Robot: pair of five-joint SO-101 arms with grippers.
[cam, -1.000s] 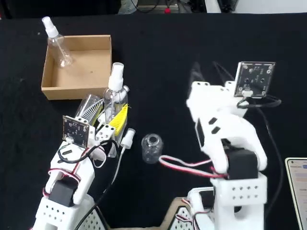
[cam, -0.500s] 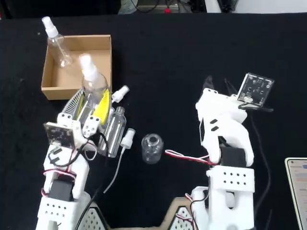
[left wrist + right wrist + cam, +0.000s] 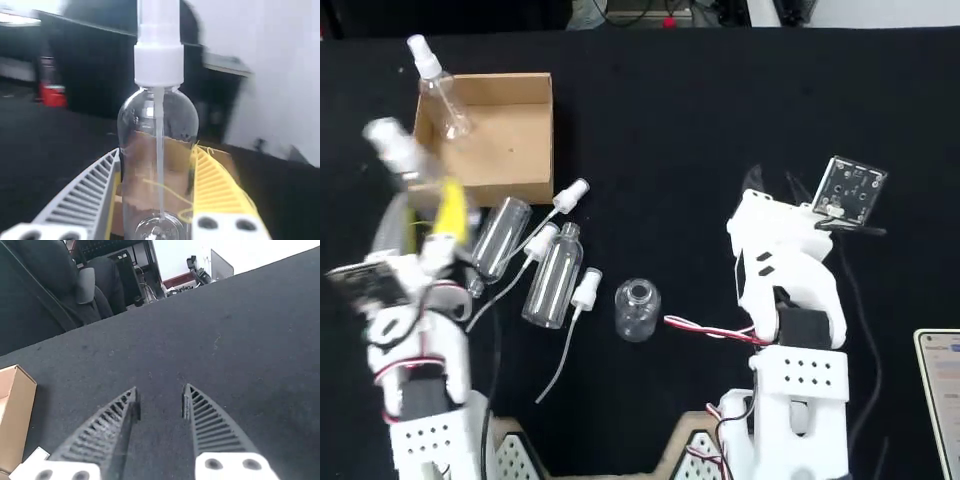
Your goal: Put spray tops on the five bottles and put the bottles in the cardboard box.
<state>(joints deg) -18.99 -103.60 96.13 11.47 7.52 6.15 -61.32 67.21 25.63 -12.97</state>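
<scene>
Black table [image 3: 670, 110]: cardboard box [image 3: 510, 165] set far left; two bottles [image 3: 552, 278] laid flat near it; spray top [image 3: 586, 290], upright open bottle [image 3: 637, 308] alongside

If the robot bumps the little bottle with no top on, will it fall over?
Probably yes. The topless bottle looks clear and empty, so it is likely light and easy to tip. Its body is round, so once down it could roll on the table.

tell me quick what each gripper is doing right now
Left gripper: closed on a bottle with its spray top on.
Right gripper: open, holding nothing.
</scene>
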